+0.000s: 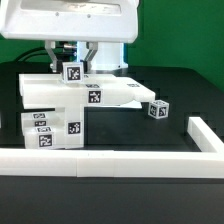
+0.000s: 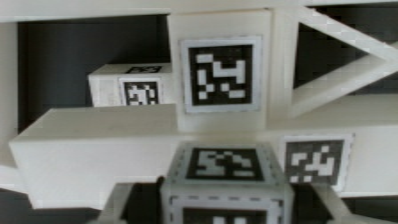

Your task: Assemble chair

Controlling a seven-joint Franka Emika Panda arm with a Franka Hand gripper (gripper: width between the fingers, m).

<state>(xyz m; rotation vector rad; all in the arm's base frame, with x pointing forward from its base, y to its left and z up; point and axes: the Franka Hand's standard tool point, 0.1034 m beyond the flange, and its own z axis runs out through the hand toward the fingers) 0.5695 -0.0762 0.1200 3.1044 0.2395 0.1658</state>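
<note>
Right now we see the arm [image 1: 80, 22] hanging over the back of the bench [image 1: 150, 135], jaws clamped on a small tagged block [image 1: 73, 72]. In the wrist view that block [image 2: 222, 170] fills the gap btw the jaws, both sides touched. The block sits at the rear edge of the slab [image 1: 112, 93]; whether it rests on the slab or hangs just above it, we can't tell.

The slab lies flat, approx mid-bench, w/ a tag on its front edge. Under and in front of it, toward the exterior view's left, chunky tagged legs [image 1: 50, 128] are bunched close together, touching the slab. One small cube [image 1: 158, 110] stands apart on the exterior view's right, near the slab's corner but not touching it.

A low rail [image 1: 120, 160] runs along the front and up the exterior view's right side. In the wrist view we also see the slab [image 2: 125, 145] beyond the block, plus an upright piece [image 2: 222, 70] carrying a big tag
</note>
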